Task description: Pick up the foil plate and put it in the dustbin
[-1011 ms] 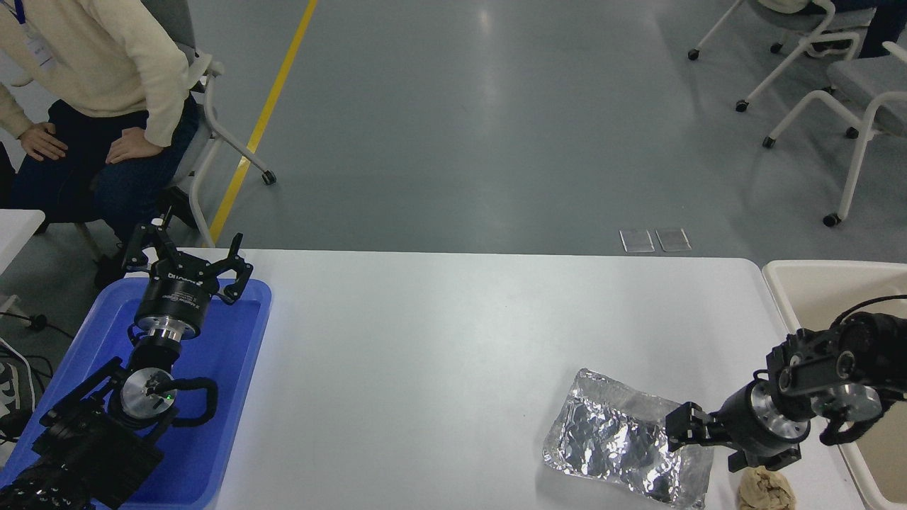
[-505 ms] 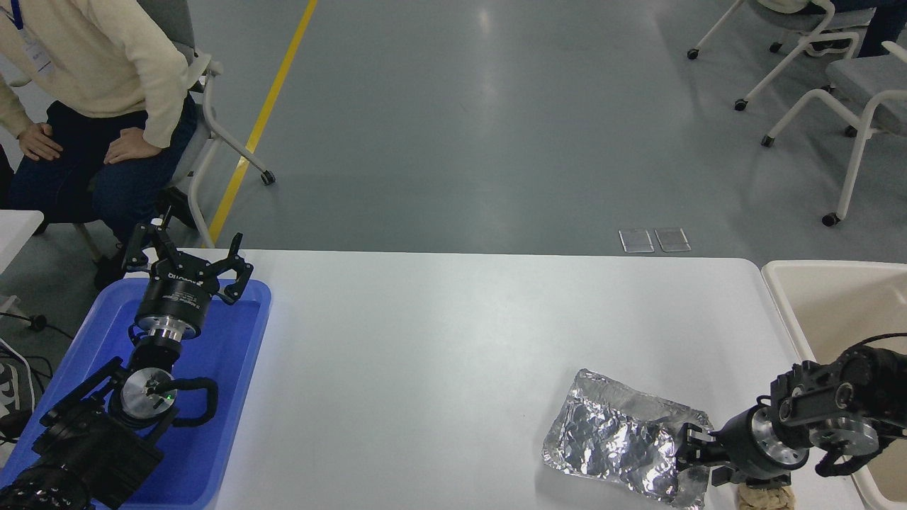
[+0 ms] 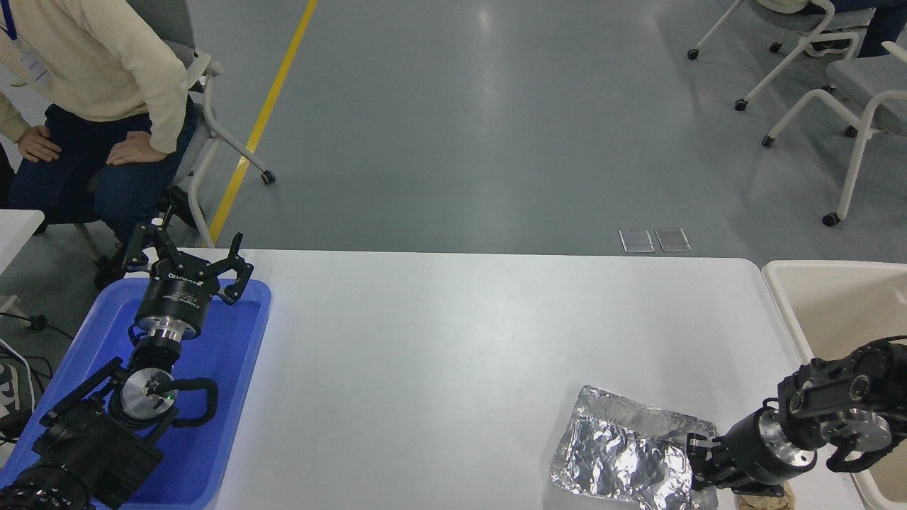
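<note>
The foil plate [image 3: 620,450], shiny, wrinkled and silver, lies at the table's front right. My right gripper [image 3: 698,462] comes in low from the right edge, and its fingers close over the plate's right rim. The plate sits slightly tilted in that hold. The dustbin [image 3: 779,297], a cream tub with a thick rim, stands just past the table's right end, behind my right arm. My left gripper [image 3: 186,261] is parked open over the blue tray at the lower left.
The blue tray [image 3: 258,319] lies at the table's left end under my left arm. A small tan lumpy ball [image 3: 762,503] peeks out beneath my right wrist at the front edge. A seated person [image 3: 99,78] is at the far left. Wheeled chairs stand at the far right.
My right gripper dropped from above the plate's right edge toward the table's front edge and closed on the rim. The plate shifted slightly right and nearer. My left arm stayed still.
</note>
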### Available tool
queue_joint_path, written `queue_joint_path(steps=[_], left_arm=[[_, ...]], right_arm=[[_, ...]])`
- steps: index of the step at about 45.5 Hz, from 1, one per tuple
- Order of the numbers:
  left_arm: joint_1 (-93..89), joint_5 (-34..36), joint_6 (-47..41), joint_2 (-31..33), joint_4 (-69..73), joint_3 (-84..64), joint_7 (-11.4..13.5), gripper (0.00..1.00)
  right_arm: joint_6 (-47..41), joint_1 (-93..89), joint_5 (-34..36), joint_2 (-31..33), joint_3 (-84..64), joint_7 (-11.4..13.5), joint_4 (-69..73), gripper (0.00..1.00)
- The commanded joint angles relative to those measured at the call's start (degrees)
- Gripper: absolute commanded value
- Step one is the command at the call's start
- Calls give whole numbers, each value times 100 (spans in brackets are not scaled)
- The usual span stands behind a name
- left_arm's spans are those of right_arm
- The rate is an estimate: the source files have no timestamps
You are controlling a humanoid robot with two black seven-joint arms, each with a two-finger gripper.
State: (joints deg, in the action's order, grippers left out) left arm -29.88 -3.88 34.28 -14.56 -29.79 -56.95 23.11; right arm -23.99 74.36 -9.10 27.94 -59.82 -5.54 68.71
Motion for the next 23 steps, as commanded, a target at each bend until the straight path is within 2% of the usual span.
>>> queue_joint_path(steps=[1, 10, 23], left_arm=[[0, 1, 0, 6, 0, 0, 0, 100], [0, -7, 0, -3, -9, 0, 0, 100], [0, 1, 0, -3, 0, 0, 0, 100]], right_arm=[[-931, 623, -92, 80, -108, 0, 143, 0], [-1819, 1879, -294, 10, -398, 0, 792, 0], [-2101, 3418, -382, -61, -442, 0, 1321, 0]])
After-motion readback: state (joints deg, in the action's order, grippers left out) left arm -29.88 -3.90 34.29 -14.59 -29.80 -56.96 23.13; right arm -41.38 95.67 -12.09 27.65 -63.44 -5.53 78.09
